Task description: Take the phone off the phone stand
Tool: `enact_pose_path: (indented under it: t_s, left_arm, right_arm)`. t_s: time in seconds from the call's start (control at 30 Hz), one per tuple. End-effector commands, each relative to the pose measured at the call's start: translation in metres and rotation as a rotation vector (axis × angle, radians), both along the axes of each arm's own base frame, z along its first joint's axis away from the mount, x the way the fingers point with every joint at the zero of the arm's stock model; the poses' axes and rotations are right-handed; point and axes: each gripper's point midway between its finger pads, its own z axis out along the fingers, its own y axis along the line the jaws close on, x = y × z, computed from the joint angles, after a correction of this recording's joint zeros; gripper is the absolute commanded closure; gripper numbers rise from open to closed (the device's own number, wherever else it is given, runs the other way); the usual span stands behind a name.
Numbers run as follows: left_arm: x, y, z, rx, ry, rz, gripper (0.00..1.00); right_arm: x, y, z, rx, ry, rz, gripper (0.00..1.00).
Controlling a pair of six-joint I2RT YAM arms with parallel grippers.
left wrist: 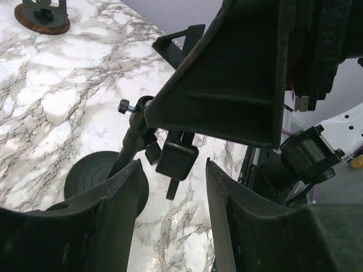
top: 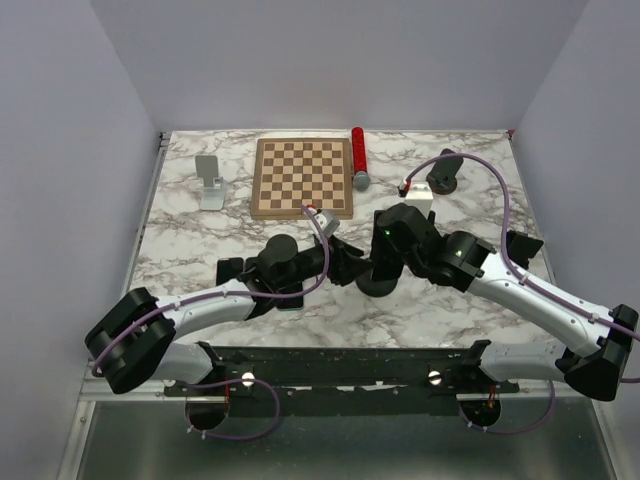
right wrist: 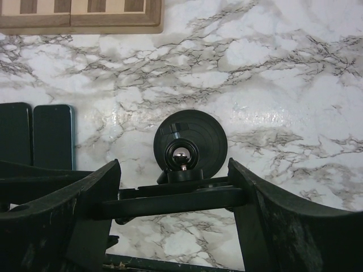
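- Your right claw (right wrist: 174, 175) is clamped on the phone (right wrist: 176, 204). From the wrist camera the phone shows edge-on, as a flat black bar running from finger to finger (I can't cleanly tell phone from cradle in that view).
- So the phone is up at the head of the stand (right wrist: 198, 133), right above its round black base, near the middle of the marble counter (right wrist: 295, 68).
- Your left claw (left wrist: 173, 187) is partly open. Its fingers sit either side of the joint on the stand's neck with a gap on both sides, so it's gripping nothing.
- In the top view the two arms meet over the stand, one from each side.
- Two dark slabs (right wrist: 51, 136) lie flat on the counter side by side, just left of the base. I can't tell what they are.
- Further back there's a chessboard (top: 302, 177), with a red tube (top: 358, 150) just beside its right edge and a small silver stand (top: 210, 182) off to its left.
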Motion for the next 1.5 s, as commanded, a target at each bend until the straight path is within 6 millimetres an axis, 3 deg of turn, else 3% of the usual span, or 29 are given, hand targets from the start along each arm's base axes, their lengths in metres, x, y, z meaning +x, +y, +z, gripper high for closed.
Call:
enact_pose_path:
  t_s: [0.0, 0.1, 0.2, 0.3, 0.47, 0.73, 1.0, 1.1, 1.17, 1.47]
  left_arm:
    - [-0.002, -0.012, 0.007, -0.003, -0.048, -0.067, 0.46]
    - [0.0, -0.018, 0.006, 0.005, -0.056, -0.085, 0.47]
    - [0.002, -0.022, 0.003, 0.009, -0.053, -0.091, 0.39]
    - [0.006, -0.024, 0.0, 0.013, -0.052, -0.078, 0.39]
    - [0.007, -0.028, 0.002, -0.007, -0.056, -0.085, 0.51]
    - [0.009, -0.035, 0.003, -0.02, -0.044, -0.106, 0.52]
    - [0.008, -0.041, 0.001, -0.013, -0.039, -0.131, 0.72]
    - [0.004, -0.04, -0.004, -0.002, -0.034, -0.152, 0.84]
    - [0.0, -0.039, -0.008, 0.005, -0.037, -0.167, 1.0]
    - [-0.019, -0.023, -0.021, 0.029, -0.017, -0.307, 1.0]
  right_arm:
    - [0.0, 0.012, 0.004, 0.028, -0.007, 0.058, 0.99]
    - [-0.001, 0.014, 0.003, 0.044, 0.014, 0.075, 0.99]
    - [0.001, 0.013, 0.001, 0.047, 0.022, 0.07, 0.99]
    - [0.002, 0.012, 0.002, 0.048, 0.021, 0.067, 0.99]
    - [0.002, 0.01, -0.003, 0.028, 0.028, 0.064, 0.99]
    - [0.003, 0.013, -0.005, 0.03, 0.03, 0.072, 0.99]
    - [0.004, 0.013, -0.004, 0.026, 0.025, 0.072, 0.99]
    - [0.005, 0.012, -0.004, 0.018, 0.022, 0.071, 0.99]
    - [0.005, 0.01, -0.007, 0.005, 0.022, 0.067, 0.99]
    - [0.008, -0.028, -0.023, -0.104, -0.043, 0.09, 0.99]
